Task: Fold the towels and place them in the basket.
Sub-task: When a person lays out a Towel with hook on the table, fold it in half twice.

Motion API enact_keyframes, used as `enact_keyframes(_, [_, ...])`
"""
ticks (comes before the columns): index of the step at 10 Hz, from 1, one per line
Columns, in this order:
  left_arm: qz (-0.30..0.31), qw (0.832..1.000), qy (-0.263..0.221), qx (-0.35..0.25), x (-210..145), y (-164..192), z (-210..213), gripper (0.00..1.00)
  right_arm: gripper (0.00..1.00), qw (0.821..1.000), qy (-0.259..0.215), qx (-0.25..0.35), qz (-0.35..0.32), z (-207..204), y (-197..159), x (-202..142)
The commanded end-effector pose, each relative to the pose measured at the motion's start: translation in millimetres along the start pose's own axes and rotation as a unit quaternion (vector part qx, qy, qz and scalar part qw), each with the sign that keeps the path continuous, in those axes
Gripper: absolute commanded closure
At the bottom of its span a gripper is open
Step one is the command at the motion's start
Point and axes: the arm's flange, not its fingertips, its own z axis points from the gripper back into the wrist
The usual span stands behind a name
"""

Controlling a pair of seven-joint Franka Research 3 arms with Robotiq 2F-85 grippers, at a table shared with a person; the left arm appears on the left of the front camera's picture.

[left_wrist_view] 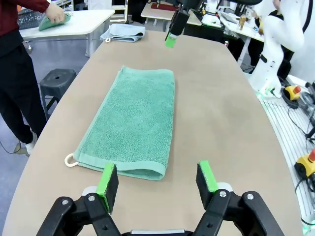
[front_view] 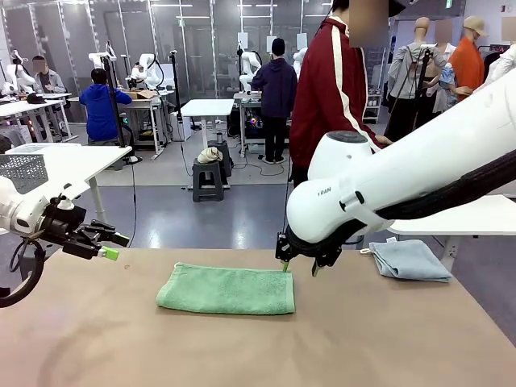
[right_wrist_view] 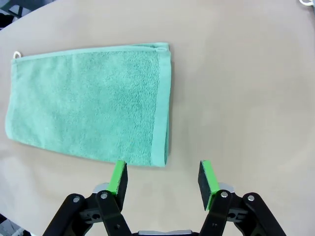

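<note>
A green towel (front_view: 226, 289) lies folded flat in a long rectangle in the middle of the table, also seen in the left wrist view (left_wrist_view: 133, 123) and the right wrist view (right_wrist_view: 88, 101). My left gripper (front_view: 115, 246) hovers open off the towel's left end (left_wrist_view: 157, 177), with nothing between its fingers. Just above the towel's far right corner, my right gripper (front_view: 299, 268) points down and is open and empty (right_wrist_view: 161, 178). A light blue-grey towel (front_view: 409, 260) lies folded at the table's far right edge (left_wrist_view: 123, 32). A dark mesh basket (left_wrist_view: 28, 18) stands on a white side table.
A person in a red jacket (front_view: 330, 89) stands beyond the table, one hand on another green cloth (left_wrist_view: 51, 20) on the white side table (left_wrist_view: 83, 19). A paler grey mesh basket (front_view: 22, 171) sits on a table at the left. A stool (left_wrist_view: 56, 81) stands beside the table.
</note>
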Motion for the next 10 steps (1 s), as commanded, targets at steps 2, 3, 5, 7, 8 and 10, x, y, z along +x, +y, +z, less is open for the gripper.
enact_keyframes(2, [-0.004, 1.0, 0.0, -0.008, 1.2, 2.8, 1.6, 0.19, 0.27, 0.999, -0.041, -0.018, -0.017, -45.9, 7.9, -7.4])
enact_keyframes(3, [-0.004, 1.0, 0.0, -0.008, 1.2, 2.8, 1.6, 0.19, 0.27, 0.999, -0.047, -0.021, -0.017, -54.4, 10.1, -8.9])
enact_keyframes(5, [-0.004, 1.0, 0.0, -0.008, 1.2, 2.8, 1.6, 0.19, 0.27, 0.999, -0.046, -0.02, -0.017, -71.2, 16.0, -11.3])
enact_keyframes(7, [-0.004, 1.0, 0.0, -0.008, 1.2, 2.8, 1.6, 0.19, 0.27, 0.998, -0.048, -0.032, -0.02, -79.2, 24.2, -9.6])
enact_keyframes(8, [-0.004, 1.0, 0.0, -0.008, 1.2, 2.8, 1.6, 0.19, 0.27, 0.998, -0.049, -0.033, -0.02, -83.0, 27.5, -5.8])
enact_keyframes(10, [-0.004, 1.0, 0.0, -0.008, 1.2, 2.8, 1.6, 0.19, 0.27, 0.998, -0.043, -0.04, -0.023, -93.3, 32.9, 4.1])
